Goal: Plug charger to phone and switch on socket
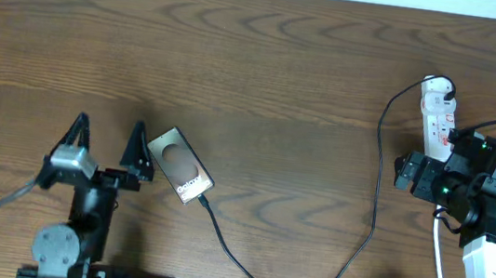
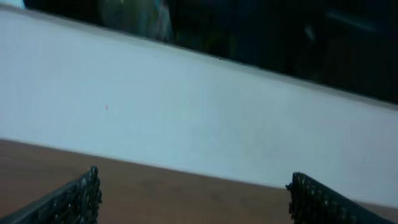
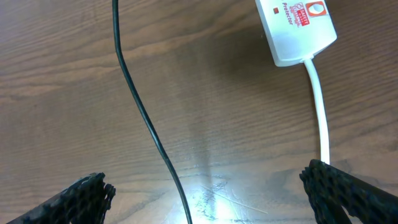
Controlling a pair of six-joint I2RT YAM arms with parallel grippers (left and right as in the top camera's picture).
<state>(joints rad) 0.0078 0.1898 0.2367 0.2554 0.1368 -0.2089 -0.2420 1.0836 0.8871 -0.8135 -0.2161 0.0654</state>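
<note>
1. The left gripper (image 1: 108, 132) is standing wide open. It is grasping nothing, and nothing is lying between its fingers (image 2: 68, 202); the left wrist view is showing only the table (image 2: 186, 186) edge.
2. The phone (image 1: 180, 164) is lying flat at 3 o'clock from the left gripper, just beside its right finger. Contact cannot be confirmed.
3. The charger (image 1: 378, 173) is meeting the phone's lower-right short edge. Whether the connector is seated cannot be told. The cable is looping toward 6 o'clock, then climbing toward the socket (image 1: 438, 114).
4. The right gripper (image 1: 413, 172) is also standing fully open and is holding nothing.
5. The socket is lying at 1 o'clock from the right gripper, close by.
6. In the right wrist view, the charger (image 3: 146, 118) is running across the table between the spread fingers (image 3: 87, 196), nearer the left one, untouched. The socket (image 3: 295, 28) end is showing at 1 o'clock, its white cord (image 3: 318, 106) descending to the right finger.
</note>
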